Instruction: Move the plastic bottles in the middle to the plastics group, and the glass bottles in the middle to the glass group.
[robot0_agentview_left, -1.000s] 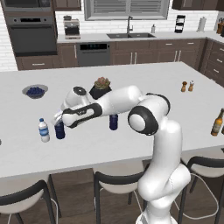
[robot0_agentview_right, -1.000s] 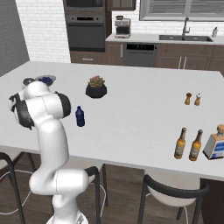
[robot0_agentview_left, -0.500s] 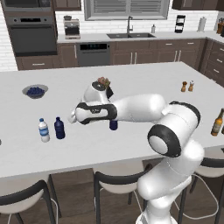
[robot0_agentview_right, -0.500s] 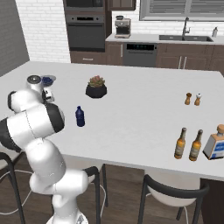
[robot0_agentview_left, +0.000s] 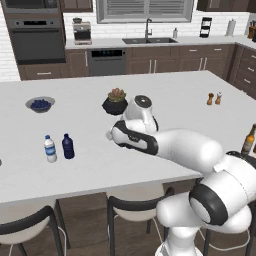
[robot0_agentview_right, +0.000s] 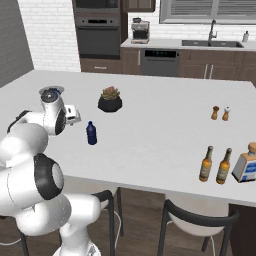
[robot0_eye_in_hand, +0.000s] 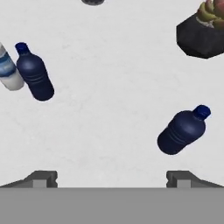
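Room: kitchen, dark cabinets, oven, sink on the back wall; big white counter (robot0_agentview_left: 165, 100) in front.
Claw: claw (robot0_eye_in_hand: 111, 177) open wide, nothing between its tips, hanging above the counter and looking down on it.
Arm: reaches over the middle-left of the counter, near the plant pot.
Navy bottle 1: first navy bottle (robot0_agentview_left: 68, 146) upright on the left of the counter, just beside the clear bottle; hand view (robot0_eye_in_hand: 34, 72) has them touching or almost, cannot tell which.
Clear bottle: clear bottle (robot0_agentview_left: 49, 149) with blue label, upright, left of navy bottle 1; cut by the edge in the hand view (robot0_eye_in_hand: 8, 70).
Navy bottle 2: second navy bottle (robot0_agentview_right: 91, 133) upright near the middle, well apart from the first pair, in front of the plant pot; in hand view (robot0_eye_in_hand: 181, 130) it sits above the right tip, not touched.
Plant pot: black plant pot (robot0_agentview_left: 115, 101) with a succulent, behind the arm.
Beer bottles: two brown beer bottles (robot0_agentview_right: 206, 164) (robot0_agentview_right: 223, 166) side by side on the right end, next to a square bottle (robot0_agentview_right: 246, 163).
Shakers: two small shakers (robot0_agentview_right: 220, 113) further back on the right.
Bowl: bowl (robot0_agentview_left: 40, 104) with dark berries, far left.
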